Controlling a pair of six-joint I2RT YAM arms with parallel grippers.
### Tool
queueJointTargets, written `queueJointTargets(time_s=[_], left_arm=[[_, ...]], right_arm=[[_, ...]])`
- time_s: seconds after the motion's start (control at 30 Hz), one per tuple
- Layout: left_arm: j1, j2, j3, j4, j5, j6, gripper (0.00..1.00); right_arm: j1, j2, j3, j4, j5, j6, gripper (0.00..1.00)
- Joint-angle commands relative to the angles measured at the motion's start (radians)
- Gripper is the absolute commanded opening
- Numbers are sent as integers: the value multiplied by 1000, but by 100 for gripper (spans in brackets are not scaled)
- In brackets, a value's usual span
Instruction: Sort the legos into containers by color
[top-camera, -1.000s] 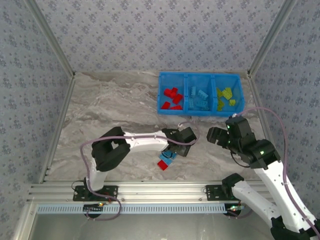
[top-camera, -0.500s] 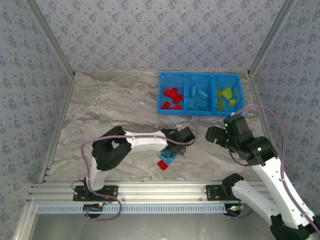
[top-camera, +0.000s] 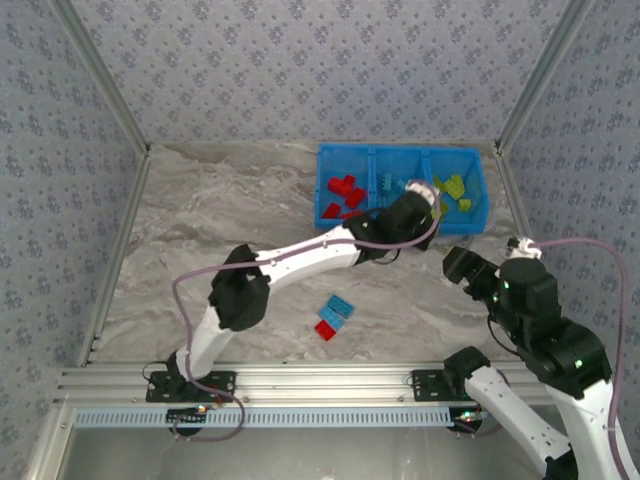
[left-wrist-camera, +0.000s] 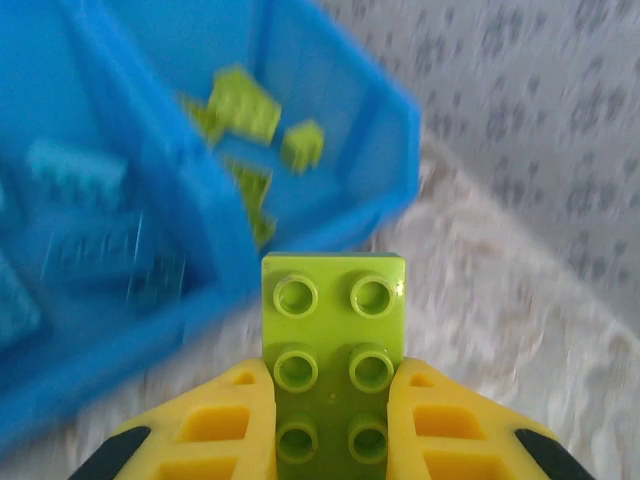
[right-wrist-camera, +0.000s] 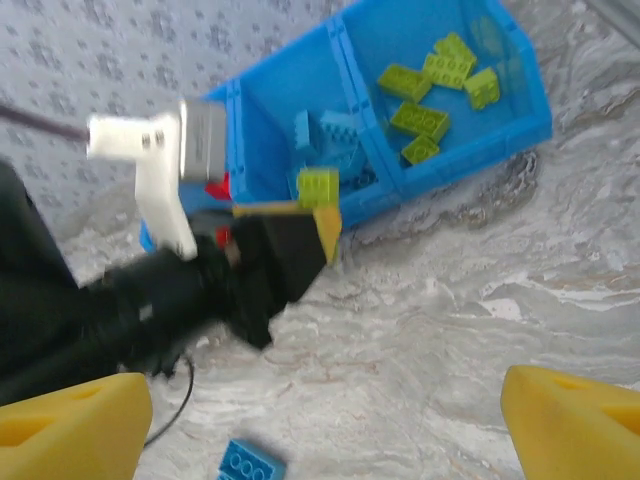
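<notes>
My left gripper (left-wrist-camera: 335, 405) pinches a lime green brick (left-wrist-camera: 334, 320), its long axis pointing forward past the fingers; the green compartment (left-wrist-camera: 330, 90) of the blue bin (left-wrist-camera: 100, 340) lies just ahead, beyond the near wall; my right gripper (right-wrist-camera: 320, 425) hangs wide open and empty, back from the bin.

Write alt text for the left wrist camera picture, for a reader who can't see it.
The left gripper clamps a lime green lego, studs showing, in front of a blurred blue bin. One compartment holds more green legos; the next holds light blue ones.
</notes>
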Motion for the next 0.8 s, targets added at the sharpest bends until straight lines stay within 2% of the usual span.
queueJointTargets(time_s=[0.0, 0.17, 0.3, 0.53, 0.6, 0.67, 0.77], left_arm=[[29, 157, 198, -2, 8, 80, 15], [65, 409, 566, 2, 12, 125, 15], [91, 556, 742, 66, 22, 112, 16], [103, 613, 751, 230, 54, 49, 27], [103, 614, 751, 229, 53, 41, 34], [103, 612, 752, 227, 49, 41, 47], [103, 603, 752, 212, 58, 51, 59]], right_arm=[[4, -17, -9, -6, 43, 44, 93], [6, -50, -16, -49, 20, 64, 92], [4, -92, -34, -71, 31, 81, 92], [4, -100, -43, -89, 55, 75, 92], [5, -100, -47, -91, 62, 76, 92], [4, -100, -52, -85, 61, 77, 92], [5, -97, -61, -75, 53, 77, 92]])
